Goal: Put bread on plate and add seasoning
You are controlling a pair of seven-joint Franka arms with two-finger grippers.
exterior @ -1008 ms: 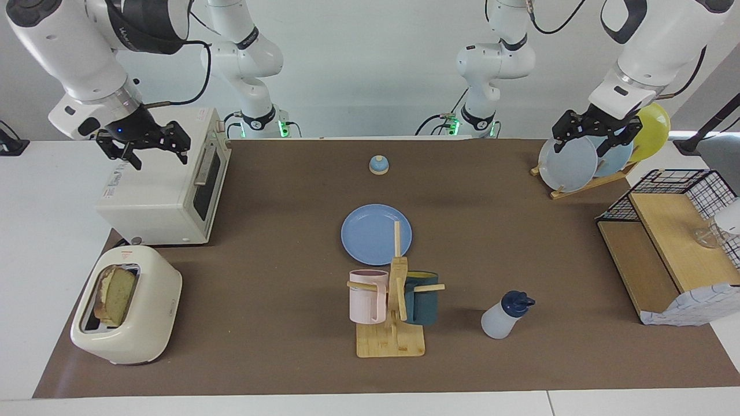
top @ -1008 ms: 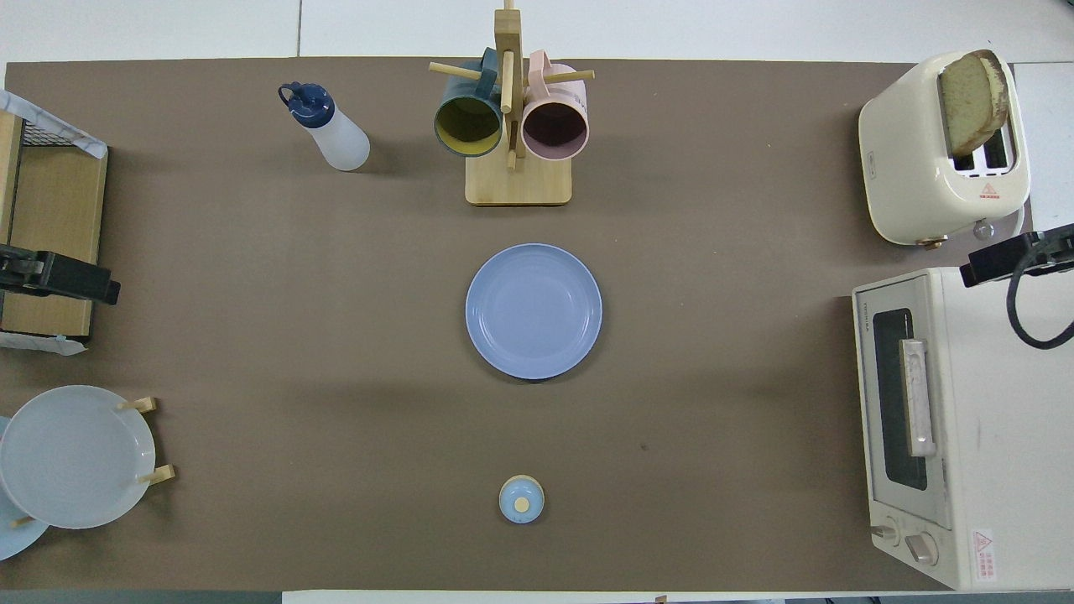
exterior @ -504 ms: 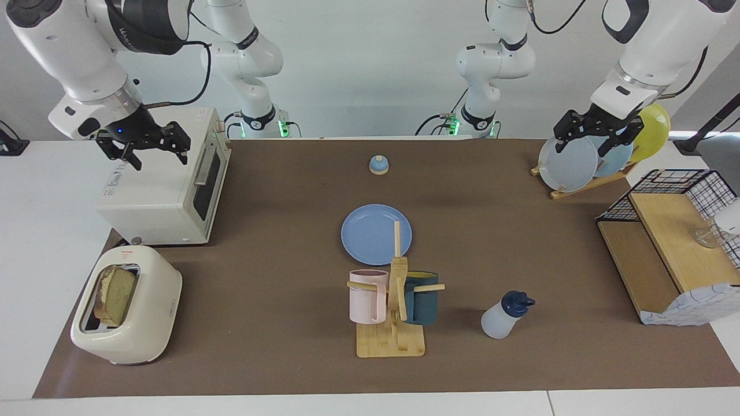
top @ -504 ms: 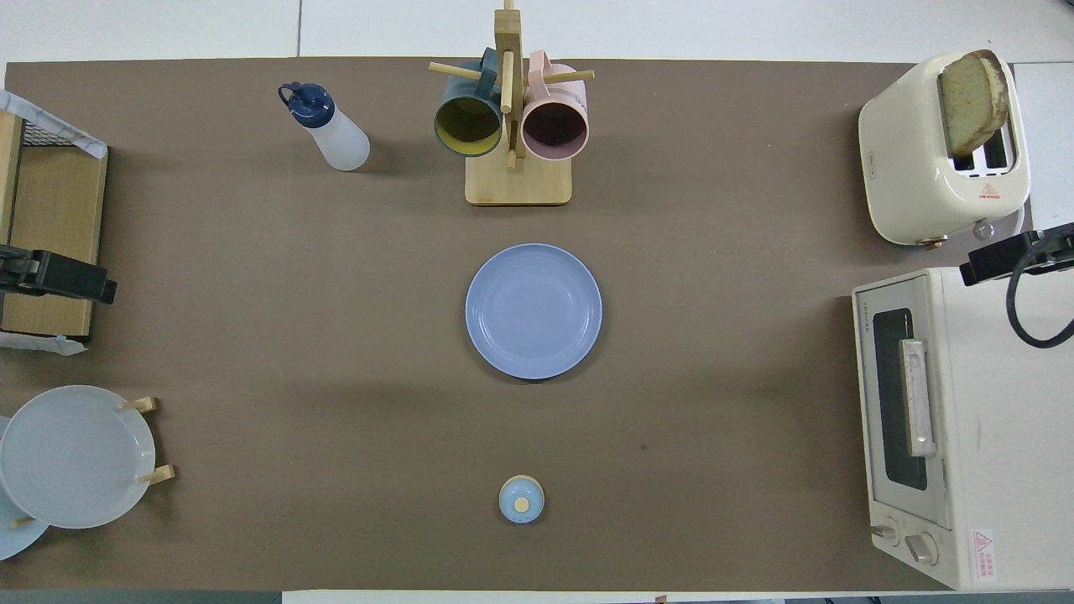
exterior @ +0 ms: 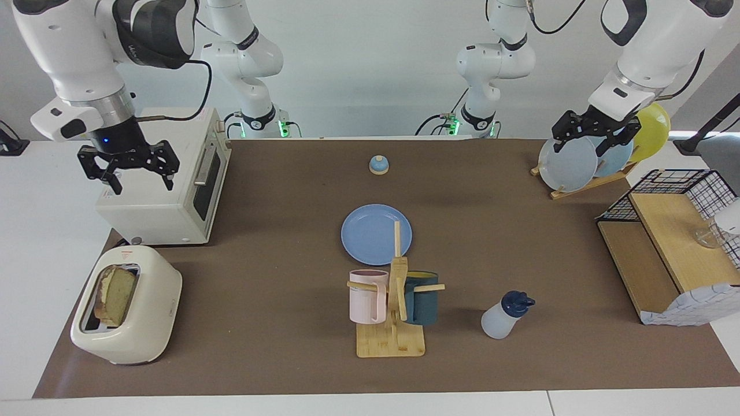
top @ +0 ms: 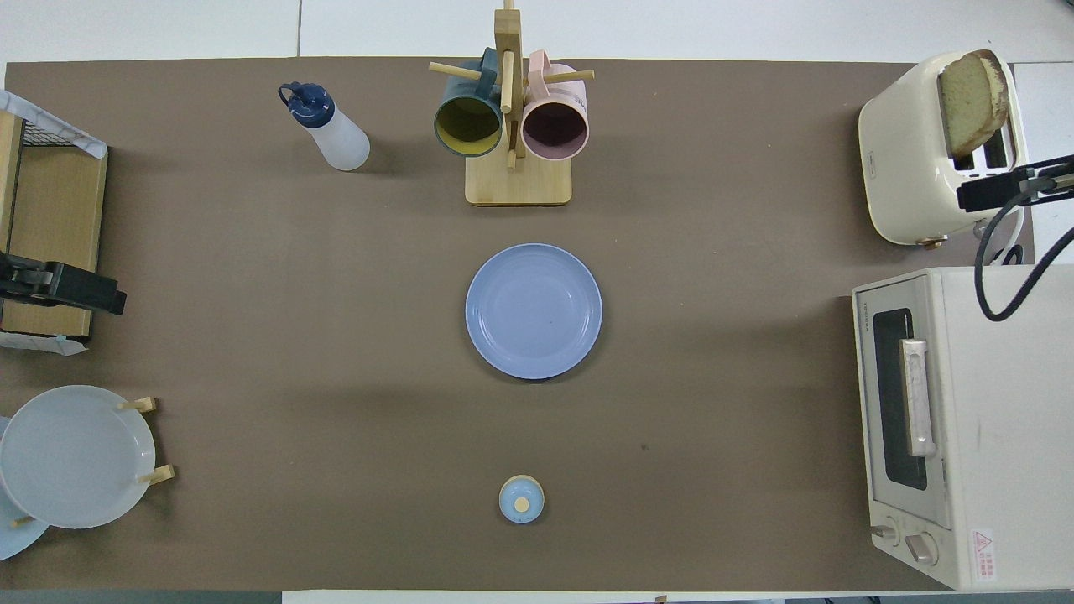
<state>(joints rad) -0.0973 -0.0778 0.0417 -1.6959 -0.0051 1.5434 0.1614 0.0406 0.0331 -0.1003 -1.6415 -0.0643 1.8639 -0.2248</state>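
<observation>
The bread stands upright in a slot of the cream toaster, at the right arm's end of the table. The blue plate lies bare at the middle of the table. The seasoning bottle, translucent white with a navy cap, stands farther from the robots than the plate, toward the left arm's end. My right gripper hangs open and points down over the toaster. My left gripper is open and empty over the wire and wood shelf.
A wooden mug rack with a pink and a teal mug stands just beside the plate, farther from the robots. A small blue bell sits nearer to the robots. A wire and wood shelf fills the left arm's end.
My right gripper has turned a little and shifted from the toaster oven toward the toaster. The left gripper has barely moved. Nothing was picked up.
</observation>
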